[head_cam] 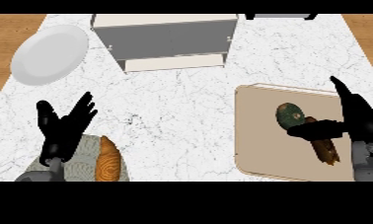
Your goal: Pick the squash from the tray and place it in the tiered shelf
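Observation:
A dark green and brown squash (291, 114) lies on the beige tray (266, 139) at the right of the counter. Its brownish neck runs down toward the tray's lower right and is partly hidden. My right hand (351, 119) hovers over the tray's right side, fingers straight and pointing up, thumb stretched left across the squash's neck. The tiered shelf (166, 40), grey with cream boards, stands at the back centre. My left hand (64, 127) rests open at the lower left, fingers up.
A white plate (50, 54) sits at the back left. A brown baguette (109, 161) lies at the lower left beside my left forearm. A dark object (280, 16) shows at the back right edge. Wooden floor borders the marble counter on both sides.

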Tool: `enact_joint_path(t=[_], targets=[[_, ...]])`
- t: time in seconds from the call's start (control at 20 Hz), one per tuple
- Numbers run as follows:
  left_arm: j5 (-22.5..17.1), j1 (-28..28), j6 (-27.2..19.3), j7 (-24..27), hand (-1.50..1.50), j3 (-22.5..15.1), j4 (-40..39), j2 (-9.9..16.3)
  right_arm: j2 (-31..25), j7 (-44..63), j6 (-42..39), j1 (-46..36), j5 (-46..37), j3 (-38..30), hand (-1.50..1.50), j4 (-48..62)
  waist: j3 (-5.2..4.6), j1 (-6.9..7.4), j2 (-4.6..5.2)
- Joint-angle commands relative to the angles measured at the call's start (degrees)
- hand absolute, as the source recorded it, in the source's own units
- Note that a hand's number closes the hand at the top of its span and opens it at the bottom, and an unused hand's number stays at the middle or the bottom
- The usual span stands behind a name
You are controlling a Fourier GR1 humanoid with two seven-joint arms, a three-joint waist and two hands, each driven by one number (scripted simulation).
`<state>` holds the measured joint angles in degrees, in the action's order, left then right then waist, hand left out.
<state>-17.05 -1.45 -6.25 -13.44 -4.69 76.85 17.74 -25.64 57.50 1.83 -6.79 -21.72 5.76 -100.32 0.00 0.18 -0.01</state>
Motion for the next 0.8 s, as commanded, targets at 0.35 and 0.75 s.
enact_joint_path(t=[0.35,0.75], targets=[[2.30,-1.40,2.99,-2.23,0.00,4.02,-1.09,-1.25,8.20,-0.75,0.65,2.19,-9.85,0.59,-1.50,3.22,0.00,-0.21,0.00],[5.32,0.15,3.11,-1.73,0.00,4.62,-0.02,-3.63,9.28,-5.10,0.51,-2.28,-14.56,-3.15,-1.50,15.11,0.00,-0.06,0.02]])
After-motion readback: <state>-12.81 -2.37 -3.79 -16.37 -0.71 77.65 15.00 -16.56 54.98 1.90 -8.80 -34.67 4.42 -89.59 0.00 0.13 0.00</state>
